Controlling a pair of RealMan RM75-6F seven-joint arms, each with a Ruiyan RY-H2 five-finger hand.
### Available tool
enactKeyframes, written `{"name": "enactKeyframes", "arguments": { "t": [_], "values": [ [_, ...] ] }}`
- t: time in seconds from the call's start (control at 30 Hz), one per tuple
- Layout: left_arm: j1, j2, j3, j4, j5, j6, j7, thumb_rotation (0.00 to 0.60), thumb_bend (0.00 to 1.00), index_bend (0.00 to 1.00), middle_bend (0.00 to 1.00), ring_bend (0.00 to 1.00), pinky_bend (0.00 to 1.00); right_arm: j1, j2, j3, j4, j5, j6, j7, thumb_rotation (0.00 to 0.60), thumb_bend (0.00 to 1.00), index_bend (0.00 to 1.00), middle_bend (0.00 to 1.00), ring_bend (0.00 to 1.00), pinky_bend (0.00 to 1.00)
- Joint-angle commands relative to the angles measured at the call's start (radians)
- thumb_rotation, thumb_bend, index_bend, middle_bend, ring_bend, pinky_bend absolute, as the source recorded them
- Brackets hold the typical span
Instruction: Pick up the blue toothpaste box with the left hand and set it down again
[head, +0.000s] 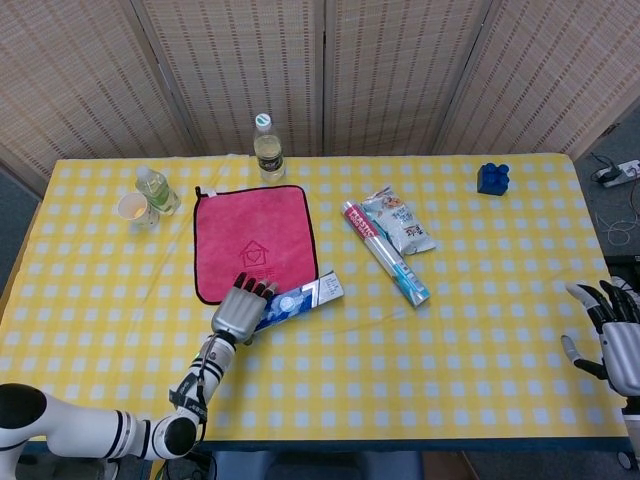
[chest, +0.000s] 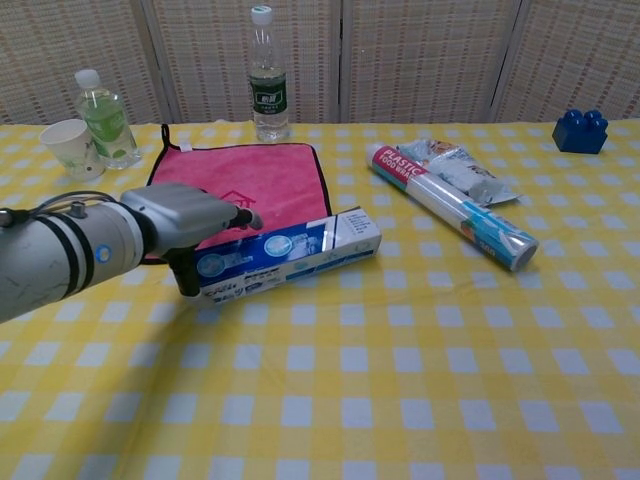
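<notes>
The blue toothpaste box (head: 303, 296) lies slantwise just below the pink cloth's near right corner; in the chest view the box (chest: 300, 252) runs almost level. My left hand (head: 240, 308) is around its left end, fingers on the far side and thumb on the near side, as the chest view of that hand (chest: 188, 222) shows. Whether the box rests on the tablecloth or hangs just above it I cannot tell. My right hand (head: 618, 338) hovers past the table's right edge with fingers spread, holding nothing.
A pink cloth (head: 254, 240) lies behind the box. A plastic wrap roll (head: 386, 254) and snack bag (head: 399, 220) lie right of it. A bottle (head: 267, 148) stands at the back, a second bottle (head: 156, 189) and paper cup (head: 133, 208) at back left, a blue block (head: 492, 178) far right.
</notes>
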Motion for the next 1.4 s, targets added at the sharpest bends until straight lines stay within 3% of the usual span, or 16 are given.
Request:
{"name": "enactKeyframes", "arguments": {
  "t": [0.03,0.23,0.4,0.73,1.13,1.4],
  "values": [
    [-0.008,0.002,0.001,-0.012,-0.025,0.013,0.014,0.571,0.2,0.18,0.22,0.21,0.04,0.001,0.0,0.001,0.001,0.002,-0.002,0.001,0.6,0.32,0.15,0.17,0.04,0.06],
    [-0.011,-0.015,-0.006,-0.006,-0.024,0.03,-0.003,0.572,0.2,0.29,0.36,0.33,0.1,0.008,-0.002,0.001,0.002,0.001,-0.011,-0.001,0.6,0.32,0.16,0.17,0.04,0.06],
    [0.006,-0.056,-0.024,0.042,0.017,0.052,-0.07,0.6,0.2,0.41,0.5,0.44,0.22,0.009,-0.003,0.003,0.003,0.008,-0.018,-0.001,0.6,0.32,0.16,0.17,0.04,0.06],
    [0.034,-0.039,-0.023,0.055,0.067,0.06,-0.118,0.6,0.2,0.5,0.6,0.52,0.35,0.012,-0.006,0.003,0.007,0.009,-0.021,0.002,0.6,0.32,0.15,0.17,0.04,0.06],
    [0.136,0.131,0.034,-0.06,0.348,0.191,-0.22,0.6,0.2,0.51,0.62,0.54,0.36,0.017,-0.006,0.004,0.005,0.003,-0.021,-0.002,0.6,0.32,0.16,0.17,0.04,0.06],
    [0.185,0.203,0.114,-0.053,0.576,0.336,-0.066,0.6,0.2,0.49,0.62,0.52,0.34,0.018,-0.005,0.004,0.001,-0.001,-0.018,-0.006,0.6,0.32,0.16,0.17,0.04,0.06]
  ]
}}
